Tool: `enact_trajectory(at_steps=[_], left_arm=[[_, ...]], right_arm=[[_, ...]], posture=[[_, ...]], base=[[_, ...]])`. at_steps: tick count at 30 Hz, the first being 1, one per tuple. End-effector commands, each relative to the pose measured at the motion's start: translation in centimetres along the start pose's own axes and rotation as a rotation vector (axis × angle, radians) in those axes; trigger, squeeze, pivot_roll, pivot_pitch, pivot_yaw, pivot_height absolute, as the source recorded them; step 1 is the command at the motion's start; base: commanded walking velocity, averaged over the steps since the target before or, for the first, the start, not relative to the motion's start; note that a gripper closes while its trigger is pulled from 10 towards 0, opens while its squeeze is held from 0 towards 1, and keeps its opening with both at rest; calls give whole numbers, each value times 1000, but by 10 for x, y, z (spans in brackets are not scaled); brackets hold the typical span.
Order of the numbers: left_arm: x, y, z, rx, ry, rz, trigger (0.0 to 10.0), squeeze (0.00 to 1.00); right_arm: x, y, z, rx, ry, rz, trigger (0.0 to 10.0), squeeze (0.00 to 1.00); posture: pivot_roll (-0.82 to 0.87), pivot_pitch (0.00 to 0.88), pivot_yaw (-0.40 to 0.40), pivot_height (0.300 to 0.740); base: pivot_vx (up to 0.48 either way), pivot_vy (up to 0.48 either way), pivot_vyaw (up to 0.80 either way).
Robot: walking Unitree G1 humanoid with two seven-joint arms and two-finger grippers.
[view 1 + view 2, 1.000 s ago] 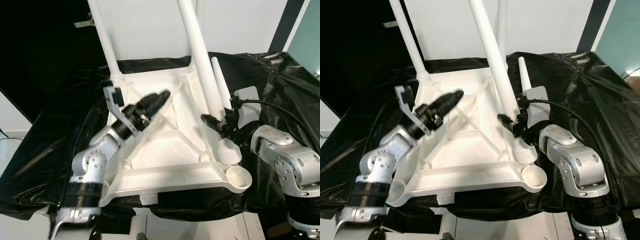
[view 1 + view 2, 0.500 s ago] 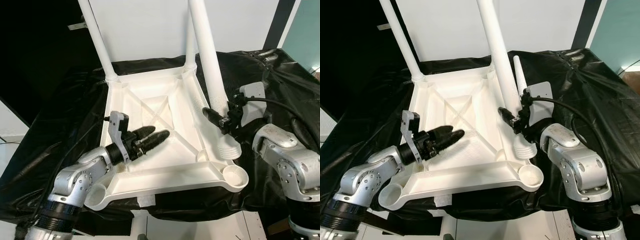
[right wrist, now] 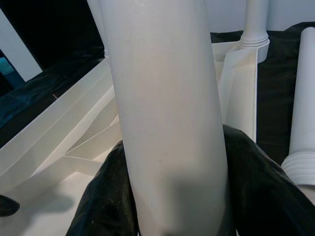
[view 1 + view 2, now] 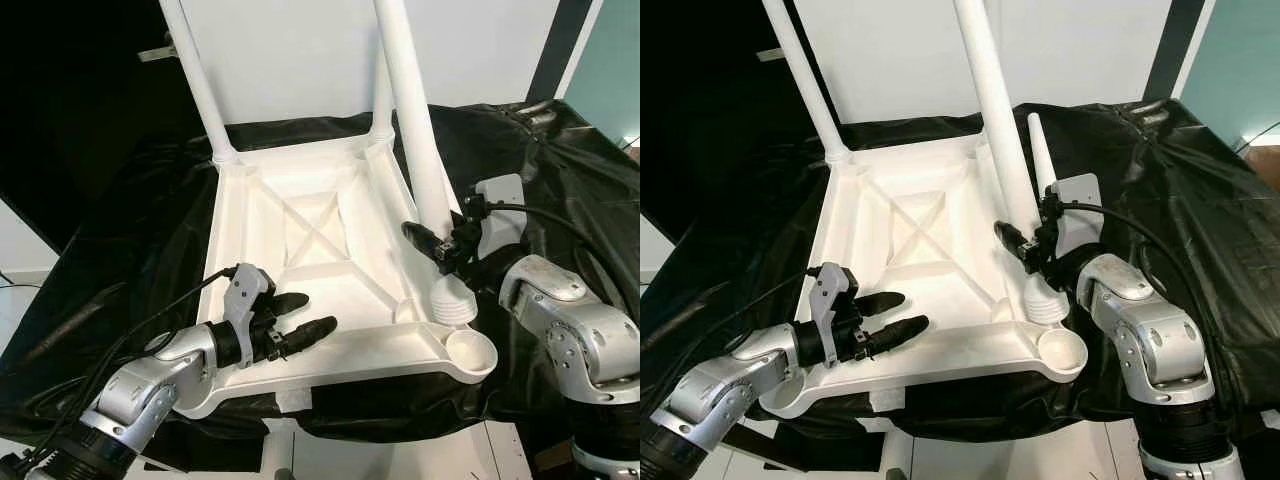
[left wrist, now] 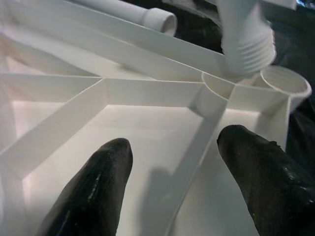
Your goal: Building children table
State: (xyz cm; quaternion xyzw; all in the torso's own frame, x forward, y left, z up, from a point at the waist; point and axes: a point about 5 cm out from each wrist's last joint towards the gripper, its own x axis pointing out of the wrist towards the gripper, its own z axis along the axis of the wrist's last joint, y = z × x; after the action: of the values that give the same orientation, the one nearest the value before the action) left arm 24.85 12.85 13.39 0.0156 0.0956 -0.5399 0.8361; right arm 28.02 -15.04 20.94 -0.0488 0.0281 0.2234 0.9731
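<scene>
Third leg going into its corner socket

The white tabletop (image 4: 300,215) lay upside down on the black-draped bench (image 4: 130,200), two legs already upright at its far corners. The right tool (image 4: 432,246) was clamped around a third leg (image 4: 425,160), whose threaded end (image 4: 453,302) hung tilted just beside the near right socket (image 4: 470,350), not yet seated. The left tool (image 4: 297,315) hovered over the near rim, fingers (image 5: 93,196) spread and holding nothing. A spare leg (image 4: 1042,150) lay on the cloth behind. Next, I judged, the thread had to be lined up over a socket and turned in, the left tool bracing the top.
</scene>
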Motion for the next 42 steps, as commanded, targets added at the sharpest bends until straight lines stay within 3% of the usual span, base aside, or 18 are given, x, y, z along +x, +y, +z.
enact_trajectory(at_steps=[1, 3, 24, 26, 28, 34, 37, 40, 42], left_arm=[[-15, -35, -1, 77, 42, -760, 10000, 0], [-15, -37, -3, 122, 69, -775, 10000, 0], [-36, -60, -3, 93, 112, -927, 10000, 0], [-36, -60, -13, 91, 190, -900, 10000, 0], [-25, -52, -24, 136, 231, -803, 10000, 0], [-2, -38, -21, 207, 147, -656, 10000, 0], [-1, -37, -20, 212, 140, -655, 10000, 0], [-10, -43, -17, 185, 139, -726, 10000, 0], [-18, -46, -22, 197, 197, -744, 10000, 0]], right_arm=[[1, -1, -4, 7, 14, -6, 10000, 0], [2, 0, -5, 11, 15, -5, 10000, 0], [3, -5, -7, 17, 34, -27, 10000, 0], [5, -5, -7, 17, 32, -26, 10000, 0], [6, -5, -7, 17, 31, -26, 10000, 0], [7, -4, -4, 16, 20, -25, 10000, 0], [7, -4, -4, 16, 19, -25, 10000, 0], [6, -6, -4, 13, 20, -34, 10000, 0], [4, -9, -4, 10, 23, -43, 10000, 0]], posture=[[-142, 25, 62, 740], [-143, 26, 64, 740], [-137, 46, 58, 740], [-133, 45, 59, 740], [-132, 45, 60, 740], [-144, 40, 62, 740], [-144, 40, 62, 740], [-153, 35, 59, 740], [-153, 35, 59, 740]], base=[[0, 0, 0], [0, 0, 0], [0, 0, 0], [0, 0, 0], [0, 0, 0], [0, 0, 0], [0, 0, 0], [0, 0, 0], [0, 0, 0]])
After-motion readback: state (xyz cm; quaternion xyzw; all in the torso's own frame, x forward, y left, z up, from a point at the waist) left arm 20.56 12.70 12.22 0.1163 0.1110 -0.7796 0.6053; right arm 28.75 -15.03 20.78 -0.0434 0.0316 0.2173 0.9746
